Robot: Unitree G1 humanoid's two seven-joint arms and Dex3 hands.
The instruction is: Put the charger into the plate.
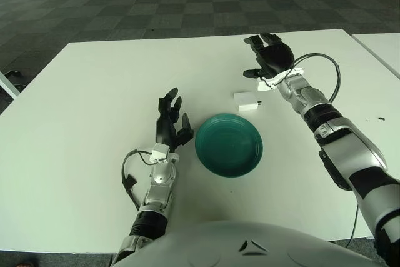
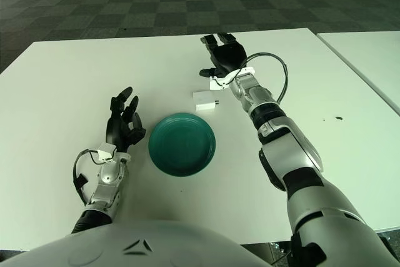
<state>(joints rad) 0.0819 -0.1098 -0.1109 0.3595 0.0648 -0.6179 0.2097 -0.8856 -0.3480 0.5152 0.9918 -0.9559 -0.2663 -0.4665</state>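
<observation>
The right hand [image 1: 269,59], fingers spread and empty, hovers just beyond the charger [image 1: 246,100], which lies between it and the plate [image 1: 229,144]

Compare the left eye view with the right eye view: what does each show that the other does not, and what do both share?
Only the left eye view shows a table leg at its left edge. Only the right eye view shows more of the second table on the right. Both show the green plate, the white charger behind it on the table, the right hand open above and beyond the charger, and the left hand open left of the plate.
</observation>
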